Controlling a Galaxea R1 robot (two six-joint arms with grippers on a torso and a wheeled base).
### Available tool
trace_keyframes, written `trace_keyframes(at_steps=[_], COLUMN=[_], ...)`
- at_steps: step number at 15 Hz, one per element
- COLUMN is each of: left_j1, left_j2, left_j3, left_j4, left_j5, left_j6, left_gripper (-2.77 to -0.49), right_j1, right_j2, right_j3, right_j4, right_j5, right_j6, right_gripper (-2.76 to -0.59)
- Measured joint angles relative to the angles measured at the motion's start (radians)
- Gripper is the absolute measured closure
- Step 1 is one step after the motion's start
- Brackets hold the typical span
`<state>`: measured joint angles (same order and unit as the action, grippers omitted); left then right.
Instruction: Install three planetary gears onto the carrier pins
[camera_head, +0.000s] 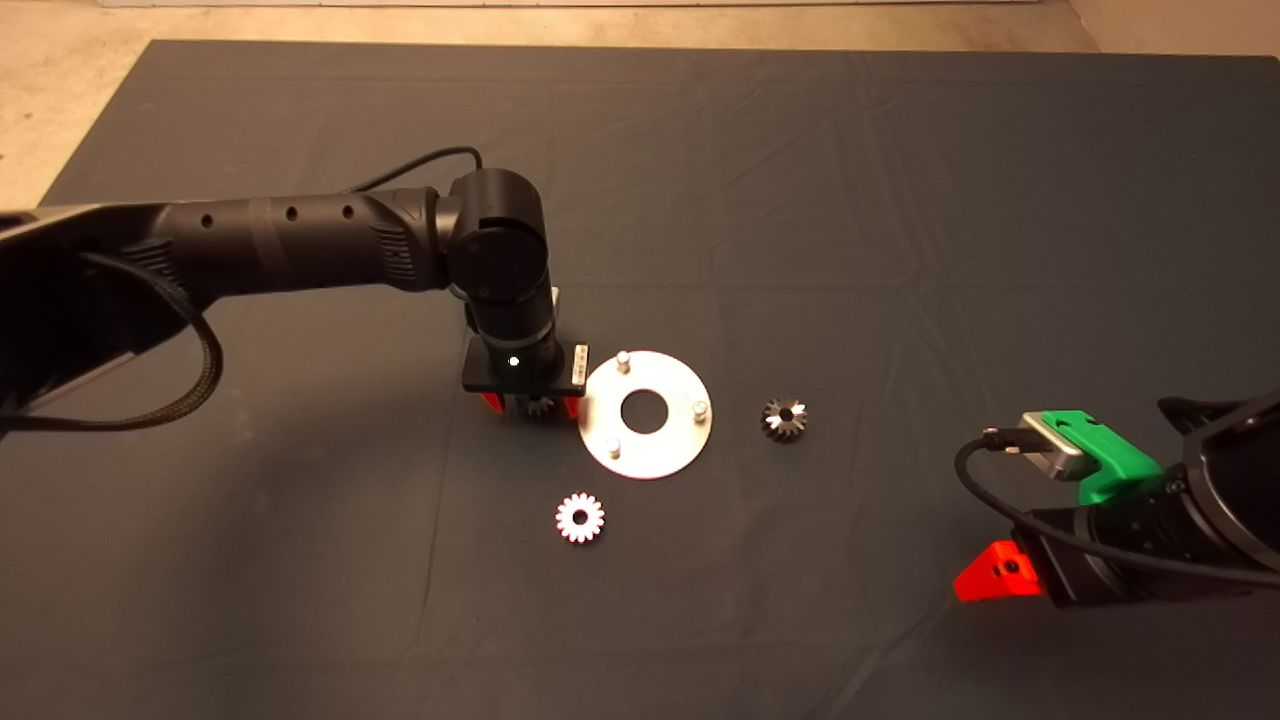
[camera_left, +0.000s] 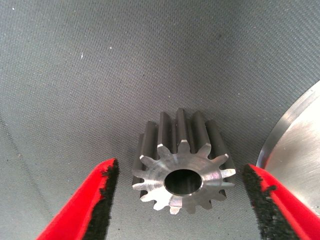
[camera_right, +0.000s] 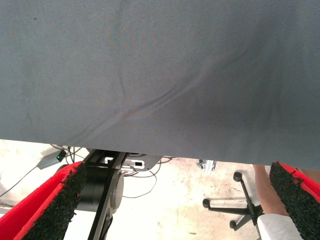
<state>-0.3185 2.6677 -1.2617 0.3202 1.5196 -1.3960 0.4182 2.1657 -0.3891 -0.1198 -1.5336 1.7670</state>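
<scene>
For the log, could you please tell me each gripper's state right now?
Left gripper: open, straddling a small toothed metal gear, not gripping.
Right gripper: open, empty, parked.

The mat (camera_head: 300, 560) is dark grey. The round plate (camera_head: 670, 445) and its pins (camera_head: 623, 358) are bright silver. One gear (camera_head: 580, 518) shines white, another (camera_head: 785, 418) looks dark, a third (camera_left: 182, 167) is steel grey. Red fingers (camera_left: 82, 210) carry black pads (camera_left: 107, 200); the right gripper (camera_head: 985, 575) body is green.

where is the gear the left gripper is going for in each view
Head view: the gear peeks out under the left gripper, left of the round plate.
Left wrist view: gear between the open fingers; shared landmark, plate edge.
Right wrist view: not in it.
</scene>
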Motion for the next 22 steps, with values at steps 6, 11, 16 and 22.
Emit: trace_keyframes(at_steps=[6, 11, 16, 22], left_j1=[0.000, 0.000, 0.000, 0.000], left_j2=[0.000, -0.003, -0.002, -0.002], left_j3=[0.000, -0.018, -0.027, -0.027], left_j4=[0.000, 0.002, 0.005, 0.005], left_j5=[-0.002, -0.011, -0.035, -0.035], left_j6=[-0.001, -0.001, -0.002, -0.001], left_gripper=[-1.53, -1.53, -1.37, -1.17], right_j1=[0.000, 0.000, 0.000, 0.000], right_j2=[0.000, 0.000, 0.000, 0.000], right_j3=[0.000, 0.000, 0.000, 0.000], right_j4=[0.000, 0.000, 0.000, 0.000], right_j5=[0.000, 0.000, 0.000, 0.000], right_j6=[0.000, 0.000, 0.000, 0.000], right_gripper=[-2.73, -2.73, -2.73, -2.73])
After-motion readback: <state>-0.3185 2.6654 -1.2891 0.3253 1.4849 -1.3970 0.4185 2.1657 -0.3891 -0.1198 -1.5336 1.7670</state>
